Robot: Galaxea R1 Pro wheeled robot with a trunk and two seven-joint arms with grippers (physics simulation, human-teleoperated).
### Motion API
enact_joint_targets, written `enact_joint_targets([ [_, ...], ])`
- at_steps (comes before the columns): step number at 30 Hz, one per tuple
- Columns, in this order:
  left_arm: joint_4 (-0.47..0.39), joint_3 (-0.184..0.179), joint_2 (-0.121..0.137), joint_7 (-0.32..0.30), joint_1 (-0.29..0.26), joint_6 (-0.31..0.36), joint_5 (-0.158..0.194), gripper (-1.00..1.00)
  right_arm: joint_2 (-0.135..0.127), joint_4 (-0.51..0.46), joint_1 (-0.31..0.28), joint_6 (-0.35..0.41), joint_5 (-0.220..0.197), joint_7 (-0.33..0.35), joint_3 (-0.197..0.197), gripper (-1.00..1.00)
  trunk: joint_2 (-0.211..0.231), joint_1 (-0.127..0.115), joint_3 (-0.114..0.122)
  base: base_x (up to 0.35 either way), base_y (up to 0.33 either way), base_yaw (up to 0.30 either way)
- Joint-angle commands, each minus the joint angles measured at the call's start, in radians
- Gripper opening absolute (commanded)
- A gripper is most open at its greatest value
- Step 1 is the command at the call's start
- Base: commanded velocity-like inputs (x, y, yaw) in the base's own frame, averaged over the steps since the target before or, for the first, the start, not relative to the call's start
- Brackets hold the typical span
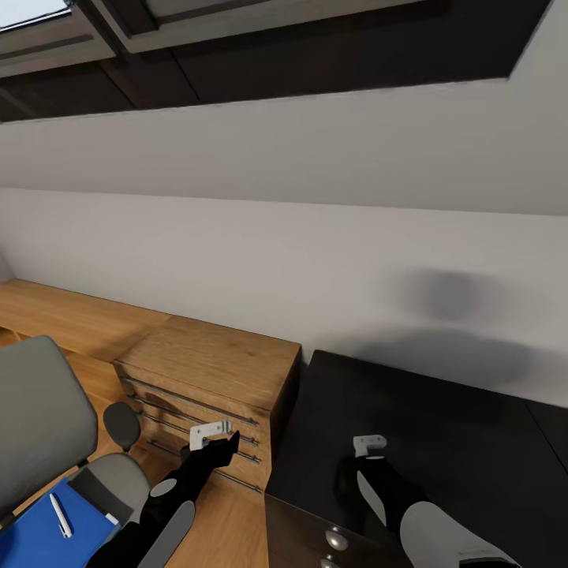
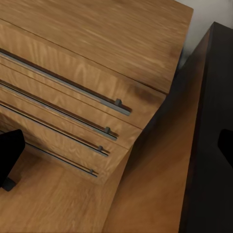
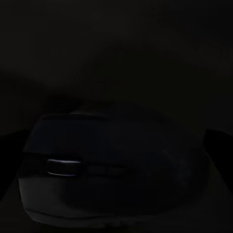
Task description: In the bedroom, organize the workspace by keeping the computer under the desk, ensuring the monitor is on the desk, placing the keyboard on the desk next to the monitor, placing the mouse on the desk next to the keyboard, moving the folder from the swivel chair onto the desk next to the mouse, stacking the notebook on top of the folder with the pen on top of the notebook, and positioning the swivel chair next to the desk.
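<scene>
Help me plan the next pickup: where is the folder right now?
In the head view, the blue folder lies on the swivel chair seat at lower left, pen on top, left of the wooden dresser.

Head view looks down over desk (image 1: 442, 442) and dresser (image 1: 213, 371); left wrist shares both; right wrist close on mouse (image 3: 114, 165).

I count one swivel chair (image 1: 39, 426), and on its seat one blue folder (image 1: 35, 536) carrying one pen (image 1: 61, 515). One wooden dresser (image 1: 209, 394) stands by it, with four long bar handles (image 2: 63, 80) across its drawers. One black table (image 1: 442, 442) sits beside that, with two round silver knobs (image 1: 337, 540) on its drawer unit. One mouse (image 3: 111, 165) lies before my right wrist camera. My two arms (image 1: 189, 481) reach forward.
</scene>
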Motion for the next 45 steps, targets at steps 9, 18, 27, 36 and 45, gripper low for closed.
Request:
enact_joint_targets([
  [9,-0.001,-0.002,0.002,0.009,-0.001,0.003,0.007,1.0,0.014,-0.056,0.001,0.014,0.006,-0.001,0.002,-1.0,-0.001,0.0,-0.002,0.0,0.0,0.0],
  [18,-0.001,-0.001,0.003,0.009,-0.001,0.003,0.007,1.0,0.024,-0.058,0.001,0.013,0.007,-0.002,0.005,-1.0,-0.001,0.0,-0.002,0.0,0.0,0.021],
  [27,-0.001,-0.002,0.004,0.009,-0.001,0.003,0.001,1.0,0.029,-0.059,0.001,0.013,0.007,-0.002,0.008,-1.0,-0.001,0.0,0.0,0.0,0.0,0.181],
  [36,0.0,-0.007,0.003,0.009,-0.001,0.005,-0.001,1.0,0.029,-0.058,0.001,0.013,0.008,-0.002,0.008,-1.0,-0.001,0.0,0.003,0.0,0.0,0.23],
  [45,0.002,-0.009,0.002,0.009,-0.001,0.006,0.0,1.0,0.029,-0.055,0.001,0.013,0.01,0.0,0.011,-1.0,-0.001,0.0,0.005,-0.008,0.0,0.219],
])
